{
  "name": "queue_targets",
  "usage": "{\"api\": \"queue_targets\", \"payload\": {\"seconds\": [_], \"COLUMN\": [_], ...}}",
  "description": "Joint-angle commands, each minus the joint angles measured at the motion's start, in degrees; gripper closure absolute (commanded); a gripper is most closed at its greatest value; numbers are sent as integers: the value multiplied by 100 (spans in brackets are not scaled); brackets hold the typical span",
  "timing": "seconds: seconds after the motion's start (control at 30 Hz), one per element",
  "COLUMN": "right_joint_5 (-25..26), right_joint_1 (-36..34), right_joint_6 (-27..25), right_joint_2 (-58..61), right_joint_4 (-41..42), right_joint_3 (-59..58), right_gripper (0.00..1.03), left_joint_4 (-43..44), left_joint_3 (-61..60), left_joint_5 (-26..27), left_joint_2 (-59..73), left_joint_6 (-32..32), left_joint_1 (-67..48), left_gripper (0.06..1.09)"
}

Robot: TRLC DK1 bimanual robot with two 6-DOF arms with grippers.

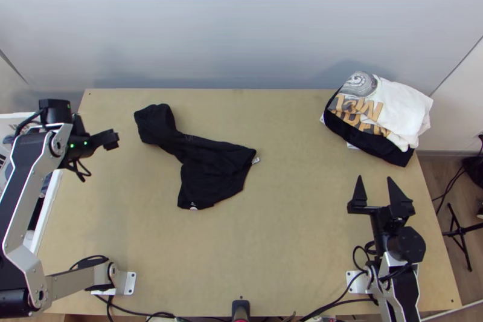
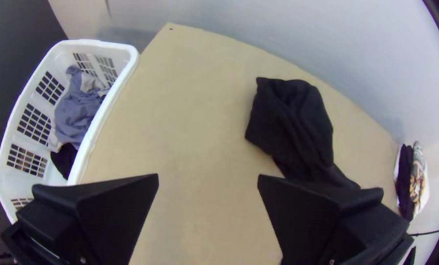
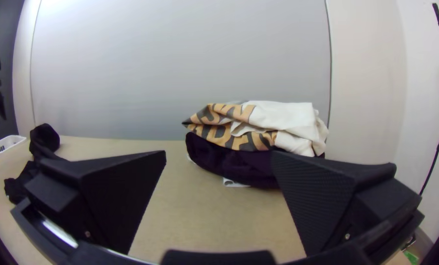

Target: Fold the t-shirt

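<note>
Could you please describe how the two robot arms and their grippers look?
Both arms have silver-grey links, black joints and loose black cables. Each gripper, left and right, has two wide, flat black fingers with tapering tips. Green lights glow on the left arm.

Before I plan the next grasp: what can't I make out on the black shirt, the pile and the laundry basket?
- Black shirt's neckline and sleeves: top view, lost in dark folds.
- Part of that shirt: left wrist view, behind a finger of the left gripper.
- Pile's lower layers: top view, under the white cloth.
- Basket: top view, cut by the left edge, partly behind the left arm.
</note>
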Motion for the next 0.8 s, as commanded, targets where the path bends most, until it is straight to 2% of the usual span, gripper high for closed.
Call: {"api": "queue_targets", "payload": {"seconds": [0.0,0.3,0.43,0.53,0.6,0.77], "right_joint_5": [0,-150,-150,-132,-88,-141], "right_joint_1": [307,315,948,1599,1976,2302], "right_joint_6": [57,-13,-4,31,268,1604], "right_joint_2": [-16,36,151,871,1680,3684], "right_joint_4": [10,-166,-201,-324,-763,-2372], "right_joint_3": [1,318,933,1618,2322,4194], "right_gripper": [4,4,4,4,4,4], "left_joint_4": [-60,-25,45,186,203,379], "left_joint_3": [-421,-421,-368,-482,-500,-632], "left_joint_5": [-210,-210,-210,-202,-202,-158], "left_joint_2": [-308,-352,-291,-273,-273,-361], "left_joint_6": [-300,-432,-432,-441,-458,-485], "left_joint_1": [266,266,274,204,116,-95], "left_gripper": [10,10,10,10,10,10]}}
